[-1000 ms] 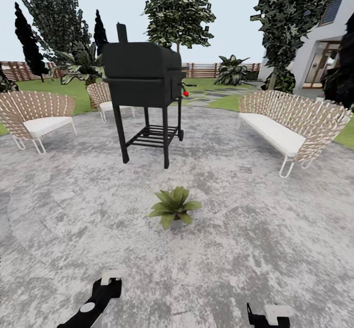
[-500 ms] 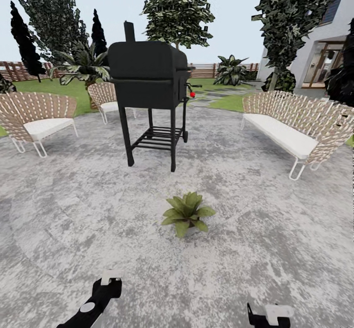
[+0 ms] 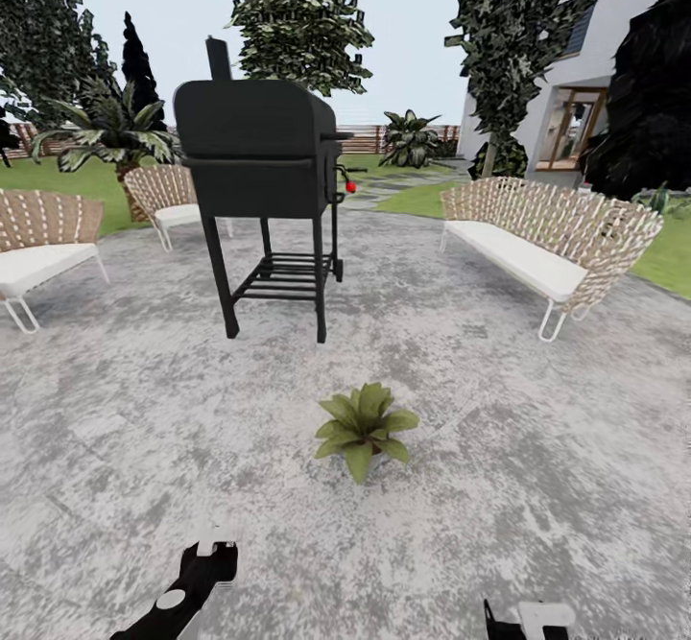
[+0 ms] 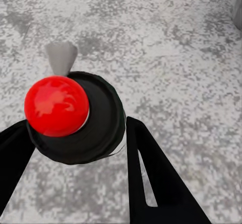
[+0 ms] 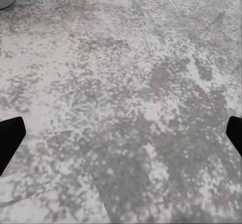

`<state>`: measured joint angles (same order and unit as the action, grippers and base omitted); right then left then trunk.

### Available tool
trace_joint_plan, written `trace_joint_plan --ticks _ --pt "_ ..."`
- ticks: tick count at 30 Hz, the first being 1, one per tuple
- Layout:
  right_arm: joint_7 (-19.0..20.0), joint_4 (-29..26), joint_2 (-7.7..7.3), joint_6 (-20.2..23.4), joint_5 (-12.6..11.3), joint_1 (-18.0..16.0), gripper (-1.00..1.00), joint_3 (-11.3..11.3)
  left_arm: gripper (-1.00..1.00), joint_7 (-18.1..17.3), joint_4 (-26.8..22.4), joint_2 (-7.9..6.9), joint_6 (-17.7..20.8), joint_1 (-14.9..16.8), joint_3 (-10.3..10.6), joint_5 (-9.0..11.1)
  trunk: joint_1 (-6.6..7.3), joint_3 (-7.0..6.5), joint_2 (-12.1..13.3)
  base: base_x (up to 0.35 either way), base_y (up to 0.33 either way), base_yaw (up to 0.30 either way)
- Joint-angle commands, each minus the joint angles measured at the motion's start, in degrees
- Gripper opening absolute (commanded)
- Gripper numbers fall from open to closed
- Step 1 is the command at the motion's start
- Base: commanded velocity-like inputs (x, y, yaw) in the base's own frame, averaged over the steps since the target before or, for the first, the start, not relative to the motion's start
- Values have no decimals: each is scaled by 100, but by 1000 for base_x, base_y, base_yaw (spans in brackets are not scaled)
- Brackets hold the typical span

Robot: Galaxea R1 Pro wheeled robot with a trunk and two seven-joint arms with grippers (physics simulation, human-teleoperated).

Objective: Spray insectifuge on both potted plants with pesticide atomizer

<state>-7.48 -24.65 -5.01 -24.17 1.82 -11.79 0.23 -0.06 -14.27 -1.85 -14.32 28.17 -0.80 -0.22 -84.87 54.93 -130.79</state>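
Note:
One potted plant (image 3: 363, 426), a low rosette of broad green leaves, stands on the grey stone patio (image 3: 499, 448) of the garden, straight ahead of me and in front of both arms. My left gripper (image 3: 204, 563) (image 4: 75, 133) is shut on the pesticide atomizer (image 4: 98, 121). From above the atomizer shows as a dark round body with a pale nozzle and a red ball on top. It cannot be made out in the head view. My right gripper (image 3: 530, 618) (image 5: 121, 133) is open over bare stone, its fingers spread wide.
A black grill (image 3: 259, 179) on legs stands behind the plant. A wicker sofa (image 3: 537, 247) lies to the right, wicker chairs (image 3: 43, 247) to the left. Lawn, trees, a fence and a house lie beyond the patio.
The whole view has shifted, so the camera has moved: the grill and seats slid left and the plant sits slightly lower in the picture. Both arms keep their places in the picture.

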Motion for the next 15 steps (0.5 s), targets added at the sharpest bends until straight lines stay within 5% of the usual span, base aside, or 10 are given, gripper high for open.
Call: trace_joint_plan --ticks 1,15 --pt "-26 4 0 -15 20 -5 100 3 -100 -3 3 0 -18 2 -8 0 0 3 -2 95 315 -255" --pt "-21 4 0 -12 20 -3 100 3 -100 -3 -5 0 -18 2 -8 4 0 -15 -2 89 315 -257"
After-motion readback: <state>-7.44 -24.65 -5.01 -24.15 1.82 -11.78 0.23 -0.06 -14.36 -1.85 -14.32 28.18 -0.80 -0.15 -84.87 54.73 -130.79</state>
